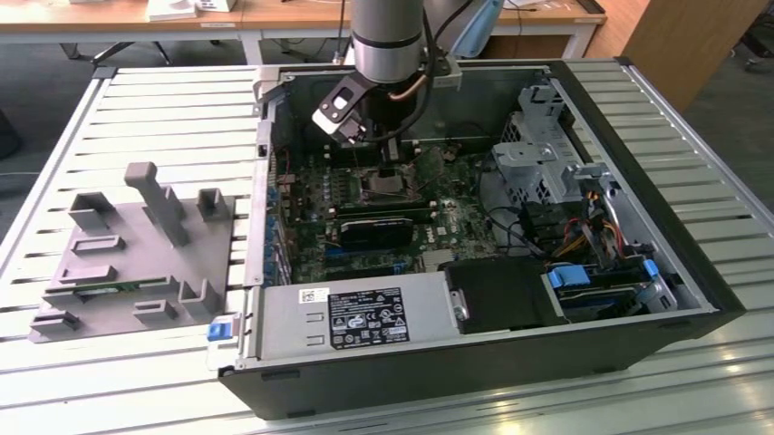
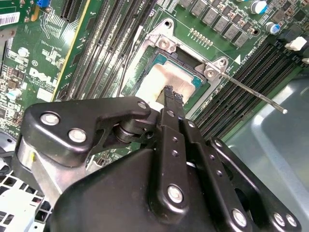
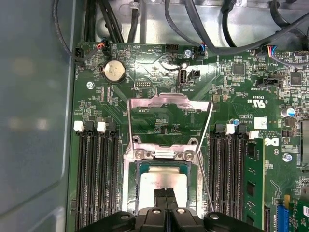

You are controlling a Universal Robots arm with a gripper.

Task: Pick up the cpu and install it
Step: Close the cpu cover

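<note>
Gripper, tips together, sits over cpu lying in socket.

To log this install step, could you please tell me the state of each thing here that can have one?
cpu: lying flat in the socket, metal top up.
load plate: swung open.
socket lever: released, sticking out from the socket.
gripper: shut, fingertips over the cpu's top.
computer case: lying on its side, side panel off.
</note>
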